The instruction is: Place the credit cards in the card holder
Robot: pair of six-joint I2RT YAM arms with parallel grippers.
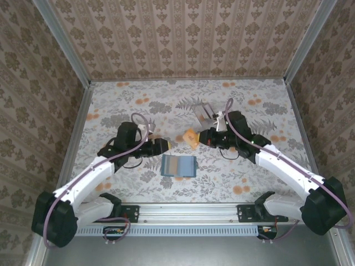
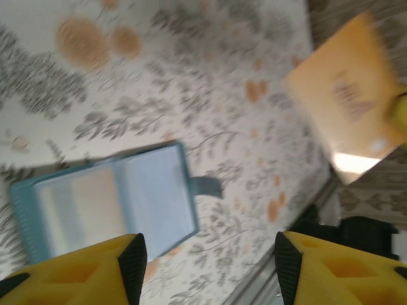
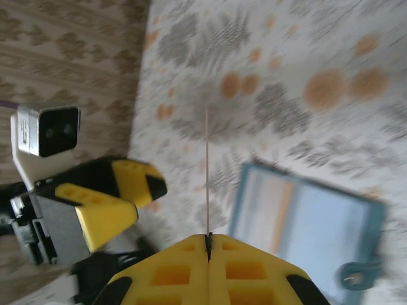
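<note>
- Orange plastic card (image 1: 190,137) is pinched by one edge in the right tool (image 3: 208,240). The tool's two yellow fingers are clenched tight on it, and the card hangs above the bench (image 1: 111,100), between the two arms.
- Teal-blue card holder (image 1: 179,165) lies open and flat on the bench, just nearer the arm bases than the held card. Its pale pockets face up and a small snap tab sticks out at one side.
- Left tool (image 2: 210,264) hovers just behind the holder with its fingers spread apart and nothing between them.
- A clear plastic stand sits farther back on the bench, apart from the holder.
- The card looks light, thin, stiff and slick. Gripping it by one edge leaves most of it free to slide into a pocket, though it could pivot or slip between the fingers.
- The holder looks soft and light, so it would probably skid when pushed. Pressing down on an outer edge, clear of the pocket mouths, should steady it.
</note>
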